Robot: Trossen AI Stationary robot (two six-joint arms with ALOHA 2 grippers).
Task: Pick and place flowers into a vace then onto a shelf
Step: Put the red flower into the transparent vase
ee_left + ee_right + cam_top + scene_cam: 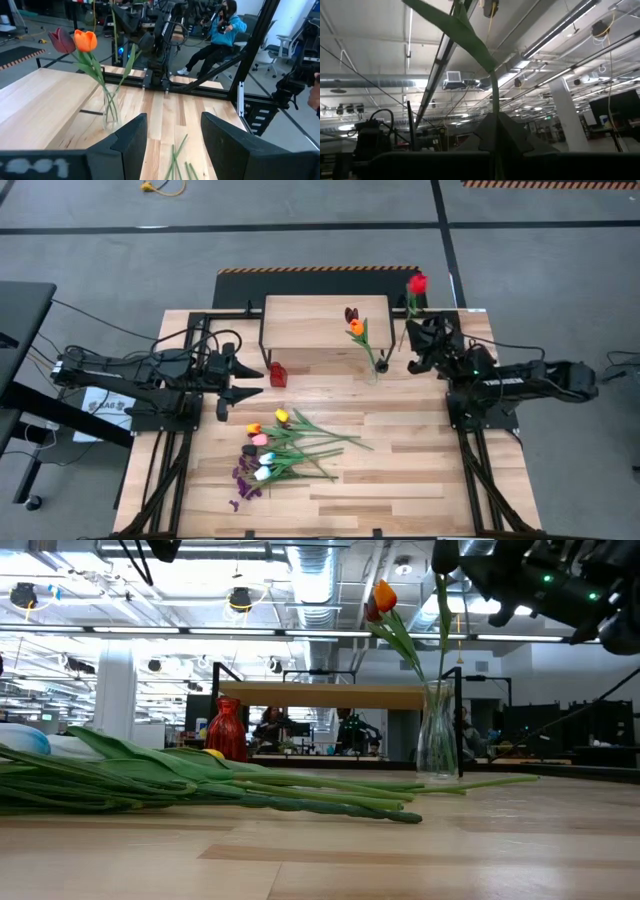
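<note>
A bunch of tulips (285, 442) in several colours, with purple sprigs, lies flat on the tabletop, and shows in the low view mostly as green stems and leaves. A clear glass vase (378, 368) stands in front of the shelf (325, 315) and holds an orange and a maroon tulip (75, 41). My right gripper (414, 346) is beside the vase, raised above the table, shut on a red tulip (417, 283). My left gripper (247, 380) hovers open by the table's left side, facing the vase (111, 112). My right gripper (495, 132) pinches the red tulip's green stem (494, 107) between its two fingers (512, 136), coming from the table's right side. The tulip is upright, its bloom and a leaf (457, 27) above the fingers. Its stem (443, 620) hangs free to the right of the vase.
A small red vase (277, 373) stands on the table near my left gripper, left of the glass vase. The shelf's black legs (460, 720) stand close behind the glass vase. Bare wood lies between the bunch and the table's right side. People sit beyond the table's far side.
</note>
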